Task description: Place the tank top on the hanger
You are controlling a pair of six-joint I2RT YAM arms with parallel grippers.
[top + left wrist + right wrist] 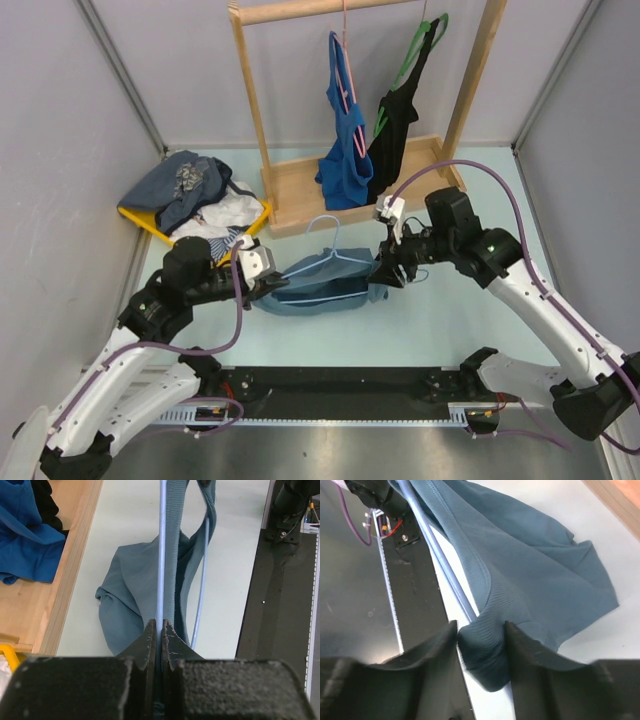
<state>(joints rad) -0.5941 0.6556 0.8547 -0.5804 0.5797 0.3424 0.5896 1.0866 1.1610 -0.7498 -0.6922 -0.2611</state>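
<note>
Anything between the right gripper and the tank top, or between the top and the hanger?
Nothing but the hanger visible. The right gripper has its fingers on either side of a fold of the tank top, with the hanger's wire also in the gap. The left gripper is shut on the hanger, whose wire runs right alongside a strap.

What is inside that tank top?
The hanger: part of its wire runs through the tank top, the rest shows outside. How far it reaches within the folds is covered.

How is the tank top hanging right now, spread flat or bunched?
Bunched. The tank top hangs in crumpled folds above the table, not laid out flat; one strap runs along the hanger wire.
</note>
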